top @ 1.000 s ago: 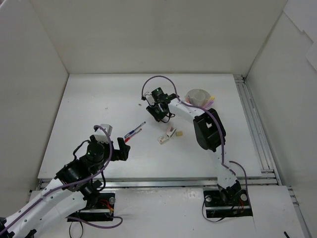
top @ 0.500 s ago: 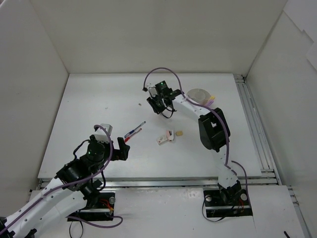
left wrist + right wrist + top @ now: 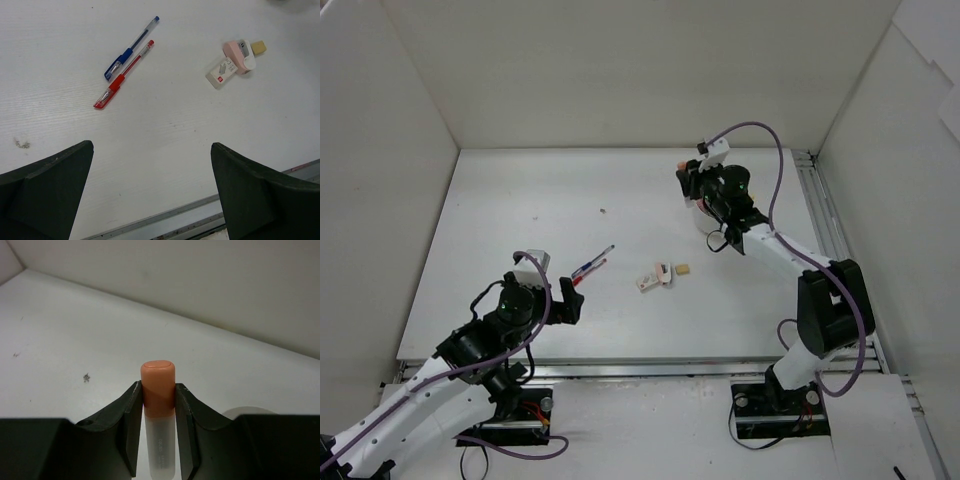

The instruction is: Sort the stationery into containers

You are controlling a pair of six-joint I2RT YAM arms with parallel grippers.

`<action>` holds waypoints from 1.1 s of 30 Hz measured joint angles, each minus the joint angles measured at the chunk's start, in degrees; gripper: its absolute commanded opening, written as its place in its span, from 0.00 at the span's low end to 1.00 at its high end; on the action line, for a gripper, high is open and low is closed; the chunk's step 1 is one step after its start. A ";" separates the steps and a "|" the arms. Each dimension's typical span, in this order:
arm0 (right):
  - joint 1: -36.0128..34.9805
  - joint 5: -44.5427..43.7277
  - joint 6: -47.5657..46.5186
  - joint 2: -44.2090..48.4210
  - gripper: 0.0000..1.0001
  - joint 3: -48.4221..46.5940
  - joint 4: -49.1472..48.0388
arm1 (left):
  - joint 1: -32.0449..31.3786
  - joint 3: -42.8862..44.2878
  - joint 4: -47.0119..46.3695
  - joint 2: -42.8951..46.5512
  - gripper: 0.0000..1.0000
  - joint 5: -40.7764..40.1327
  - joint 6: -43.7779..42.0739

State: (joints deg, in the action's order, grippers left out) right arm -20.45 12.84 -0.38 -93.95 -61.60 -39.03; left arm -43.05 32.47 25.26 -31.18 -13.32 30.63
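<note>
My right gripper [image 3: 700, 190] is shut on an orange-capped marker [image 3: 158, 385] with a clear white body, held upright between the fingers [image 3: 129, 415]. It is at the back right, over the white dish, of which only a rim [image 3: 247, 411] shows. My left gripper [image 3: 556, 287] is open and empty above the front left of the table, as the left wrist view [image 3: 150, 145] also shows. A blue pen [image 3: 131, 49] and a red pen [image 3: 124, 75] lie side by side. A pink-and-white pencil sharpener, a white block [image 3: 222, 74] and a tan block [image 3: 258, 47] lie together at mid-table [image 3: 658, 274].
White walls enclose the table on three sides. A metal rail [image 3: 835, 250] runs along the right edge and another along the front edge [image 3: 200, 210]. A small dark speck [image 3: 602, 211] lies on the back middle of the table.
My right gripper has swung from the back middle to the right with the orange marker and now covers the dish. The left arm has barely moved.
</note>
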 measured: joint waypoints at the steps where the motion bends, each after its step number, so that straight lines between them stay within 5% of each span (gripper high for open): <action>1: 0.70 -0.68 0.33 1.29 0.00 1.64 -2.16 | 0.00 0.00 -0.02 -0.17 1.00 0.07 0.00; 15: 13.29 -1.79 5.60 4.92 0.00 17.59 -23.87 | 0.00 0.00 -2.80 -2.78 1.00 1.49 -0.44; 33: 16.00 1.25 7.21 -3.63 0.00 21.70 -32.26 | 0.02 0.44 -3.63 -6.16 1.00 1.73 -0.52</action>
State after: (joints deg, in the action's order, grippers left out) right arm -4.45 14.09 6.83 -97.58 -39.90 -71.29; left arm -43.03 32.91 21.63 -37.34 -11.60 30.11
